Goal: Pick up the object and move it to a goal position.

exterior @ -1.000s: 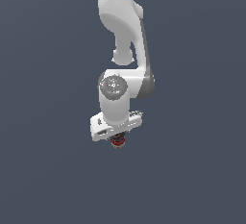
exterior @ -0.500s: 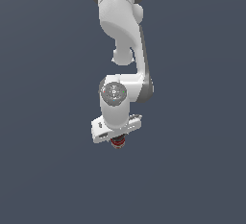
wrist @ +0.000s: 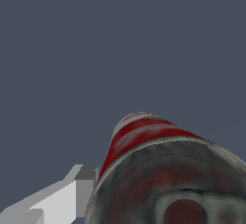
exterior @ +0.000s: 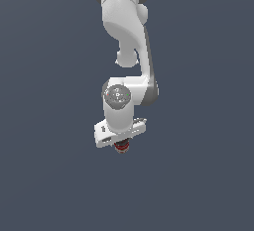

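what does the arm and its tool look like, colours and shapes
The arm is glossy white with rounded, tube-like links and darker grey at the joints. A round grey cap with small markings faces the exterior view. The tool hangs from a flat white block; one finger shows white and grey, angular. No cables are visible.

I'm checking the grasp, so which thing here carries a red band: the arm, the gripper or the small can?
The small can, tucked under the white gripper. Its red and white label shows clearly in the wrist view; arm and gripper are plain white and grey.
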Robot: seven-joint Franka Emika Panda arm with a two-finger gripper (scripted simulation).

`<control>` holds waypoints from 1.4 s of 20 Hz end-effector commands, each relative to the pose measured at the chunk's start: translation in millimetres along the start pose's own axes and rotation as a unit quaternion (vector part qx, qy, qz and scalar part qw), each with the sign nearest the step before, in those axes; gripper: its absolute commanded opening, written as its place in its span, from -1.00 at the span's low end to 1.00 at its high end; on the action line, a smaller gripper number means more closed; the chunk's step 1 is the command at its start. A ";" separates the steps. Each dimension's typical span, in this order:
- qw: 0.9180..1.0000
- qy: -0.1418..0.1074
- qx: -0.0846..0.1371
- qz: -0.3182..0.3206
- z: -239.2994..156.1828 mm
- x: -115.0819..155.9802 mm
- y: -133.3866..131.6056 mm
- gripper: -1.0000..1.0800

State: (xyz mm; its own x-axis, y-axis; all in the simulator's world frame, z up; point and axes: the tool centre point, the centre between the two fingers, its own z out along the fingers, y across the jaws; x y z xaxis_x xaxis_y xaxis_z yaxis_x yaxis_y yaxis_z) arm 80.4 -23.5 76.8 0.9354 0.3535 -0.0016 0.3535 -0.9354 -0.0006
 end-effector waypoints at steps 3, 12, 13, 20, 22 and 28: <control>1.000 0.000 0.000 0.000 -1.0 -1.4 0.7 -1.00; 1.000 0.000 0.000 0.000 -17.6 -25.7 14.1 -1.00; 1.000 0.000 0.000 0.000 -20.9 -30.6 16.8 -1.00; 1.000 0.000 0.000 0.000 -54.9 -79.5 44.3 -1.00; 1.000 0.000 0.000 0.000 -67.6 -97.7 54.6 -1.00; 1.000 0.001 0.000 0.000 -105.2 -150.4 85.2 -1.00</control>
State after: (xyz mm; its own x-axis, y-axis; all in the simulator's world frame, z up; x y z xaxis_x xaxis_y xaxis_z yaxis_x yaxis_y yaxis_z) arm -20.9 -144.7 170.9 0.9357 0.3527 -0.0038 0.3527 -0.9357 -0.0026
